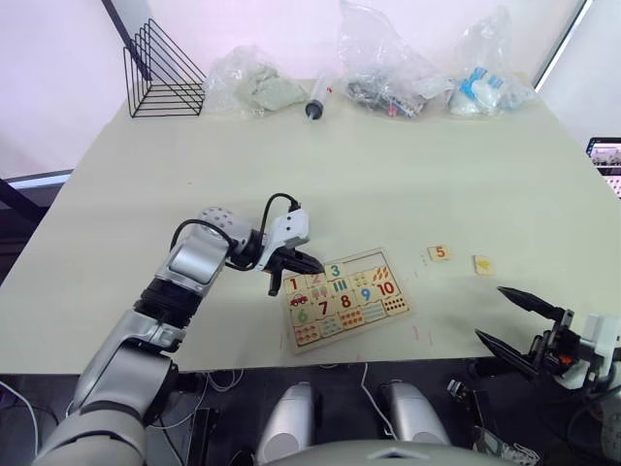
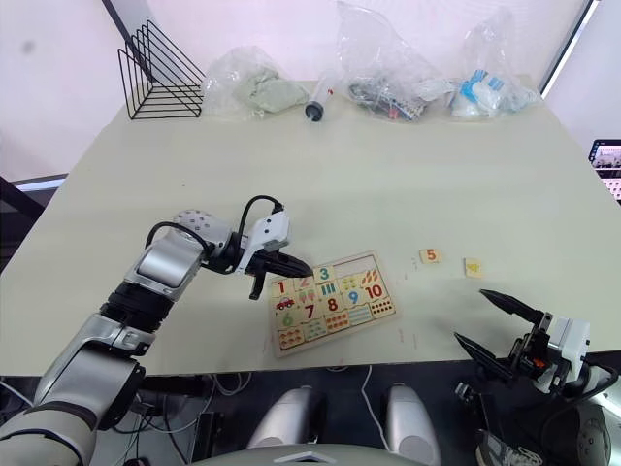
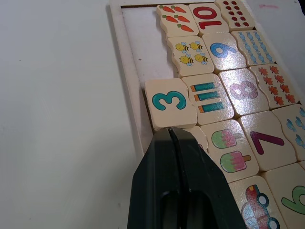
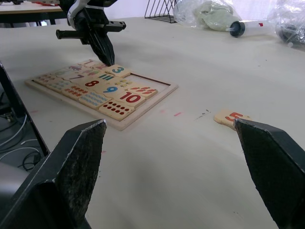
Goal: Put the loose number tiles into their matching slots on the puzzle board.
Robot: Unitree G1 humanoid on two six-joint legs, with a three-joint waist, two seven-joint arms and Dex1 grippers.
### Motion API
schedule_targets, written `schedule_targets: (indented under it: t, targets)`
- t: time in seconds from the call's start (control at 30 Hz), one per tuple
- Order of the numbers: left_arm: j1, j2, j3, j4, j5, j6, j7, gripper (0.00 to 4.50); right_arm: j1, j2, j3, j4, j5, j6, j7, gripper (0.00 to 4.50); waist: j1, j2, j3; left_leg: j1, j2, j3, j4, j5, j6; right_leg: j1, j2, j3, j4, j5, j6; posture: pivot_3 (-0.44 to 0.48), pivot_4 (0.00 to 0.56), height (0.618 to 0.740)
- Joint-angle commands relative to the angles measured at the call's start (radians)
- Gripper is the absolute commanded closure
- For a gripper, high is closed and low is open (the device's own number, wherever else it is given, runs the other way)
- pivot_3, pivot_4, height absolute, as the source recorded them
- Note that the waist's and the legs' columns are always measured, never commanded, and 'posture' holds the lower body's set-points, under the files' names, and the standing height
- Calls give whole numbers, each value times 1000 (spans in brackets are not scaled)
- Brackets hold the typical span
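Note:
The puzzle board lies near the table's front edge, with digit tiles 1 and 2 seated at the left of its top row and the 3 raised, not fully down in its slot. The matching slots to the right of the 3 are bare. My left gripper is shut with nothing in it, its tip over the 2 tile, right beside the 3. Two loose number tiles lie to the right of the board: the orange 5 and a yellow one. My right gripper hangs open over the front right part of the table, pointing toward the 5.
A black wire rack stands at the back left. Along the back edge lie plastic bags and a syringe-like tube. A screen shows at the right edge.

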Motion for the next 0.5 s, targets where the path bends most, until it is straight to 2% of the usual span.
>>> schedule_targets:
  t: [0.03, 0.5]
  targets:
    - [-15, 0, 5, -24, 4, -13, -6, 4472, 4, -4, -9, -39, 12, -6, -3, 0, 0, 0, 0, 0, 0, 0, 0, 0, 0, 0, 0, 0, 0, 0, 0, 0, 150, 740]
    - [-11, 6, 31, -32, -15, -17, -18, 4472, 4, -7, -13, -42, 18, -2, 1, 0, 0, 0, 0, 0, 0, 0, 0, 0, 0, 0, 0, 0, 0, 0, 0, 0, 150, 740]
